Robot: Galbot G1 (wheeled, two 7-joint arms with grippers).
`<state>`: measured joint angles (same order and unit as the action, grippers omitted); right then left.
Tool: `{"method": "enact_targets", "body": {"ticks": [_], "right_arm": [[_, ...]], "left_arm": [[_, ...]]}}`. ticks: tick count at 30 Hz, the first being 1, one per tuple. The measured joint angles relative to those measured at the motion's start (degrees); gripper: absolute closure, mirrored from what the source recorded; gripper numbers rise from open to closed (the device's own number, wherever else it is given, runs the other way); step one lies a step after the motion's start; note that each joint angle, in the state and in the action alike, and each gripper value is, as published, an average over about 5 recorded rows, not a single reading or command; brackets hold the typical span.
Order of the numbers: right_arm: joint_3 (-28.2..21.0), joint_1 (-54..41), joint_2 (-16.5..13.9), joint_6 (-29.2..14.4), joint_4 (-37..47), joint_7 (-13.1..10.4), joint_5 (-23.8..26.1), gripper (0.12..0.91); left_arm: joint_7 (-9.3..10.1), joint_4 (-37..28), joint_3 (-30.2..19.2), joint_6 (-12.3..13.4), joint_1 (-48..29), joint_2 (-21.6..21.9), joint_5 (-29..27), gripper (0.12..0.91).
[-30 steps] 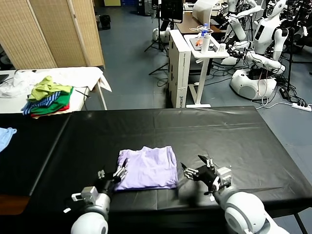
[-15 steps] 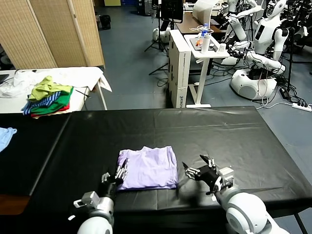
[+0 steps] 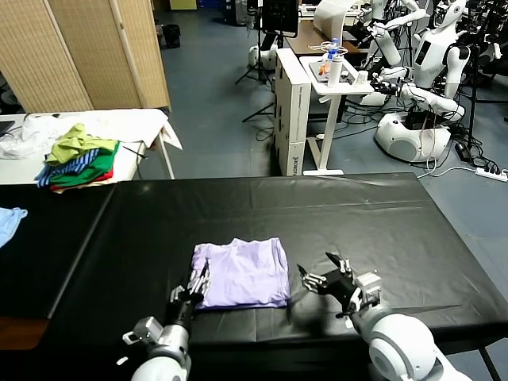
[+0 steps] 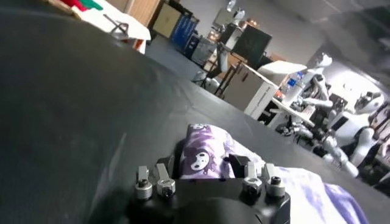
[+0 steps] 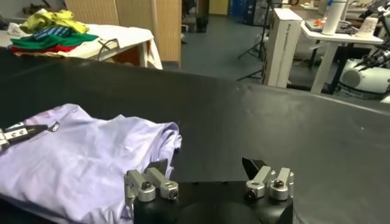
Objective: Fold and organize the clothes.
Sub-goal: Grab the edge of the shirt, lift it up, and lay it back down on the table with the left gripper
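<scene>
T-shirt: the lavender T-shirt (image 3: pixel 241 273) lies folded into a rough rectangle on the black table (image 3: pixel 357 214), close to the table's near edge and a little toward the robot's left of its middle; the left wrist view shows a darker purple print (image 4: pixel 201 159) on the corner turned up there.
Handling: thin, soft and light by the look of it; I judge it will sag and slide open if lifted by one layer, so the stacked layers at an edge or corner are the place to pinch, and the slick table cover may let it drift when pushed.
Left gripper: the left gripper (image 3: pixel 193 287) sits at the T-shirt's near-left corner, jaws partly spread on either side of the printed fold; whether they truly pinch the cloth I cannot tell.
Right gripper: the right gripper (image 3: pixel 325 279) rests just off the T-shirt's right edge, apart from the cloth, jaws spread wide and holding nothing.
Stage: seemingly near the end of folding, with tidying left.
Farther from the T-shirt: a pile of green, yellow and striped garments (image 3: pixel 78 157) on a white side table, well beyond its left; a light blue cloth (image 3: pixel 9 221) at the far left margin.
</scene>
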<state>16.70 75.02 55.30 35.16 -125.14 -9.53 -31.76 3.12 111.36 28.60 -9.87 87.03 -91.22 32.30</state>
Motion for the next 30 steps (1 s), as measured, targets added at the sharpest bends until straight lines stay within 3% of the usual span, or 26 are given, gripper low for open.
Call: {"method": "enact_targets", "body": {"ticks": [4, 10, 12, 20, 30], "right_arm": [[0.01, 0.07, 0.03, 0.0, 0.0, 0.01, 0.1, 0.118], [0.11, 0.61, 0.38, -0.06, -0.02, 0.04, 0.51, 0.118], [0.26, 0.82, 0.43, -0.1, -0.05, 0.07, 0.63, 0.118], [0.81, 1.11, 0.77, -0.69, 0.59, 0.38, 1.63, 0.118], [0.35, 0.81, 1.87, -1.13, 2.24, 0.66, 2.29, 0.118]], "left_arm": [[0.07, 0.1, 0.0, -0.2, -0.17, 0.26, 0.21, 0.419], [0.92, 1.26, 0.41, -0.8, -0.63, 1.96, -4.44, 0.779], [1.01, 1.87, 1.01, -1.03, -0.98, 3.1, -6.04, 0.846], [1.09, 4.35, 4.73, -2.36, -0.8, 11.28, -6.18, 0.858], [0.99, 5.7, 12.16, -3.37, 1.22, 26.84, 1.83, 0.858]]}}
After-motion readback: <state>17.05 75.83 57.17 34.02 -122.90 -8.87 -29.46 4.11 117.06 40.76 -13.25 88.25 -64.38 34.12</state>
